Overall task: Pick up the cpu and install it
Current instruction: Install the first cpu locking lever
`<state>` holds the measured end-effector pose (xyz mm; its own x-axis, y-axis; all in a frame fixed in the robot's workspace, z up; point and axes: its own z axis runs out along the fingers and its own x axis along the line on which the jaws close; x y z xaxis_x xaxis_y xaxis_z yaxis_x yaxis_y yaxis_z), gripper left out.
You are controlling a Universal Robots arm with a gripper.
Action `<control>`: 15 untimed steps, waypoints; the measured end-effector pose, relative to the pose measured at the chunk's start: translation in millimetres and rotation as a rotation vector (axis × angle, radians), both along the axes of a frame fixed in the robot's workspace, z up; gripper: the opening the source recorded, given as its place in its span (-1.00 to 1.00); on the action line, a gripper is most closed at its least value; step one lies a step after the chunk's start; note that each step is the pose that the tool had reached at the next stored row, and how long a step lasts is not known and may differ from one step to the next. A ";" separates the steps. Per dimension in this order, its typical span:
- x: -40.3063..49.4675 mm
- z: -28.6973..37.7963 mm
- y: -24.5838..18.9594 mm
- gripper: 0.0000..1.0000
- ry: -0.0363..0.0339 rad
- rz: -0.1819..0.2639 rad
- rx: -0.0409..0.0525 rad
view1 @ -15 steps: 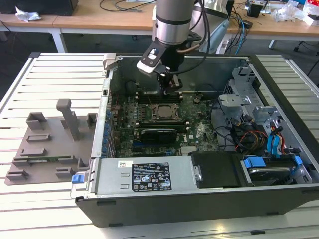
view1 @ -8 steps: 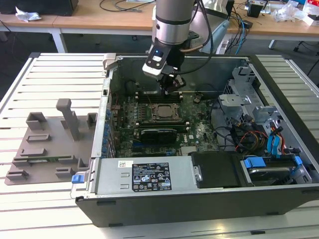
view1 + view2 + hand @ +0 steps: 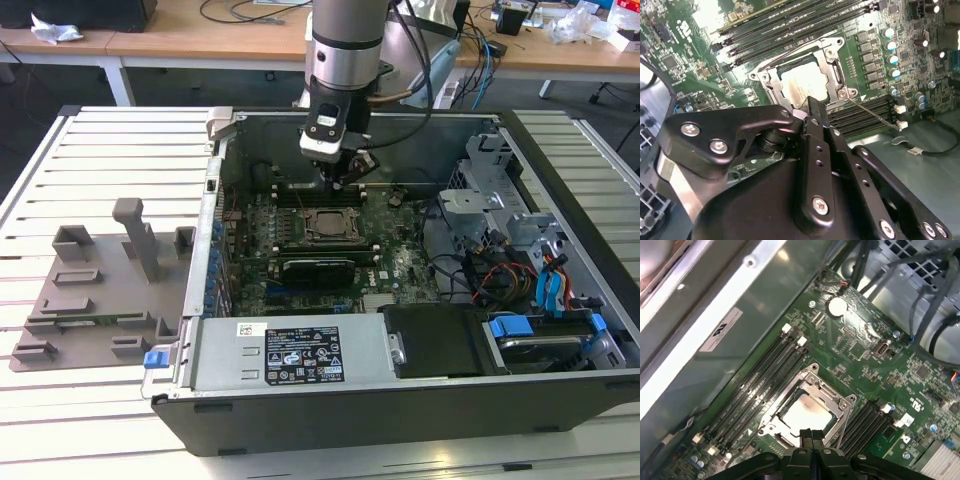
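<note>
- cpu (image 3: 805, 412) lies in the socket frame (image 3: 835, 395) on the motherboard (image 3: 860, 347), silvery top up.
- gripper (image 3: 811, 436) just above its edge; jaws closed together, empty.
- Risk: if the chip sits skewed, downward contact could bend socket pins.

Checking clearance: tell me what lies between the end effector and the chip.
Nothing: in the first wrist view the end effector overlaps the chip's edge with no part between; the metal frame only rings it.
</note>
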<state>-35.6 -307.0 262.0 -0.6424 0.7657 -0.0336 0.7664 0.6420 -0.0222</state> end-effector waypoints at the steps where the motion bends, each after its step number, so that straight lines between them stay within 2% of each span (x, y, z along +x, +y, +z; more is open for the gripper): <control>1: 0.0 0.0 0.0 -0.79 0.0000 0.024 0.0000; 3: 0.0 0.0 0.0 -0.79 0.0000 0.091 0.0000; 4: 0.0 0.0 0.0 -0.79 0.0000 0.141 -0.0001; 6: 0.0 0.0 0.0 -0.79 0.0000 0.190 0.0000; 8: 0.0 0.0 0.0 -0.79 0.0000 0.227 0.0000; 13: 0.0 0.0 0.0 -0.79 0.0000 0.273 -0.0001; 15: 0.0 0.0 0.0 -0.79 0.0000 0.325 -0.0001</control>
